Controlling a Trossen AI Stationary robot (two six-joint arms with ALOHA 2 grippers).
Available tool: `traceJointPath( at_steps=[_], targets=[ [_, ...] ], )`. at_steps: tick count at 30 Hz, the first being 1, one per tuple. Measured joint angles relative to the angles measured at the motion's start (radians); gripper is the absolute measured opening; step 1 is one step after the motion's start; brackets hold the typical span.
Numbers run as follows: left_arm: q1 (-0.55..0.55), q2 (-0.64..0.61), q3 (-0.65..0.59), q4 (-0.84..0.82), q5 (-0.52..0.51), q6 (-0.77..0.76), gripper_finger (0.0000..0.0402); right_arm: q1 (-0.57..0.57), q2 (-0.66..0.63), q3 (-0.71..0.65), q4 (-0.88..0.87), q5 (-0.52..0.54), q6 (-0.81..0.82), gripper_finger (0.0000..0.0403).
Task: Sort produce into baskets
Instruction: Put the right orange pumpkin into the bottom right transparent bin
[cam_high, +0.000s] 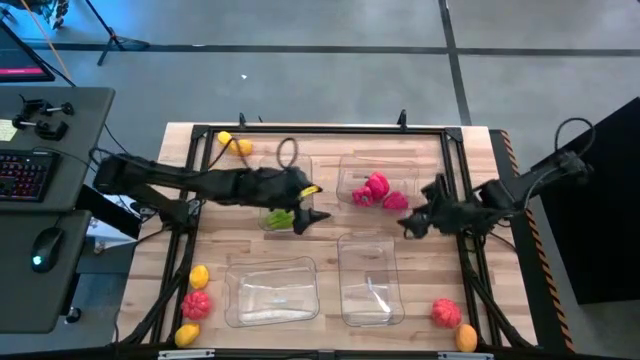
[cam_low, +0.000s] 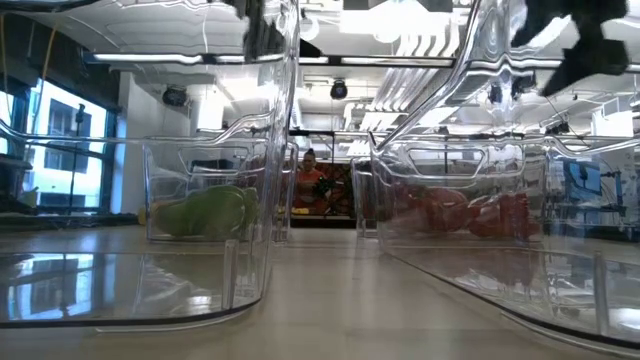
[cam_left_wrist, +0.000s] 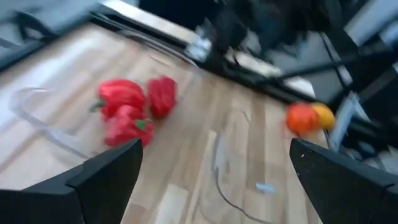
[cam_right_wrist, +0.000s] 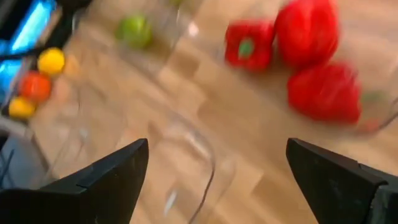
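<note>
Four clear baskets stand on the table. The far-left basket (cam_high: 262, 178) holds green produce (cam_high: 280, 217), which also shows in the low view (cam_low: 205, 213). The far-right basket (cam_high: 350, 168) holds three red-pink pieces (cam_high: 376, 190), seen in both wrist views (cam_left_wrist: 127, 112) (cam_right_wrist: 308, 56). The near-left basket (cam_high: 272, 290) and the near-right basket (cam_high: 368, 280) show no produce. My left gripper (cam_high: 306, 217) (cam_left_wrist: 214, 152) is open and empty over the far-left basket's near right corner. My right gripper (cam_high: 411, 226) (cam_right_wrist: 217, 149) is open and empty beside the far-right basket's near right corner.
Loose produce lies on the table: a yellow and an orange piece (cam_high: 234, 144) at the far left, an orange, a red and a yellow piece (cam_high: 196, 303) at the near left, and a red and an orange piece (cam_high: 466, 339) at the near right. A black frame (cam_high: 320, 129) borders the table.
</note>
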Motion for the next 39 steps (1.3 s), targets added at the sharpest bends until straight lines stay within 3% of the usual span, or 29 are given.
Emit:
traceJointPath(
  at_steps=[3, 12, 17, 21, 26, 31, 39],
  targets=[
    [-0.024, -0.055, -0.020, -0.007, -0.086, -0.038, 0.0394, 0.092, 0.044, 0.000, 0.008, -0.051, 0.088, 0.0369],
    [-0.023, -0.130, -0.020, -0.013, -0.148, -0.002, 0.0394, 0.364, 0.233, 0.000, -0.018, -0.423, 0.388, 0.0369],
    [-0.008, -0.131, -0.020, -0.014, -0.154, 0.033, 0.0394, 0.466, 0.331, 0.000, 0.076, -0.492, 0.562, 0.0369],
    [0.006, -0.131, -0.020, -0.013, -0.155, 0.041, 0.0394, 0.496, 0.386, 0.000, 0.095, -0.531, 0.543, 0.0369],
    [0.022, -0.131, -0.020, -0.013, -0.155, 0.041, 0.0394, 0.498, 0.450, 0.000, 0.087, -0.612, 0.643, 0.0369],
    [0.023, -0.131, -0.020, -0.014, -0.155, 0.041, 0.0394, 0.498, 0.531, 0.000, 0.161, -0.742, 0.606, 0.0369],
    [0.023, -0.131, -0.020, -0.014, -0.154, 0.041, 0.0394, 0.498, 0.668, 0.000, 0.185, -0.819, 0.599, 0.0369]
  ],
)
